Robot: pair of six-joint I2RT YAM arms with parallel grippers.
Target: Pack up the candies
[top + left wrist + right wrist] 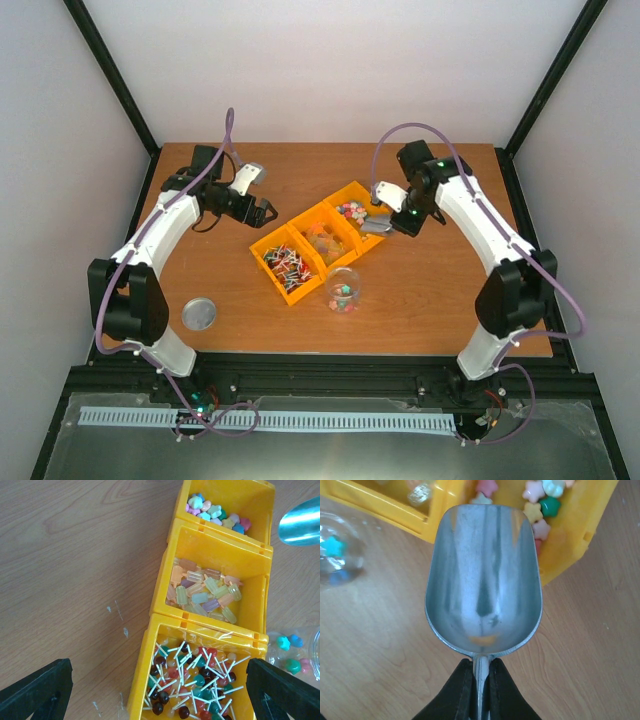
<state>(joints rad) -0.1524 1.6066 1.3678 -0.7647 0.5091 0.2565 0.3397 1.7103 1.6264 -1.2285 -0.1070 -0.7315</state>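
Three joined yellow bins (300, 292) were set on the table (430, 300) beside a clear jar (343, 290). The left gripper (265, 212) was held wide apart nearby; a metal scoop (482, 580) was clamped in the right gripper (480, 695) at the end bin (362, 188), where the candies (540, 505) (some also in the jar) were heaped.

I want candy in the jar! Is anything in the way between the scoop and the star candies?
Nothing visible. The empty silver metal scoop in the right gripper has its tip at the yellow plastic bin's rim, beside the pastel star-shaped candies.
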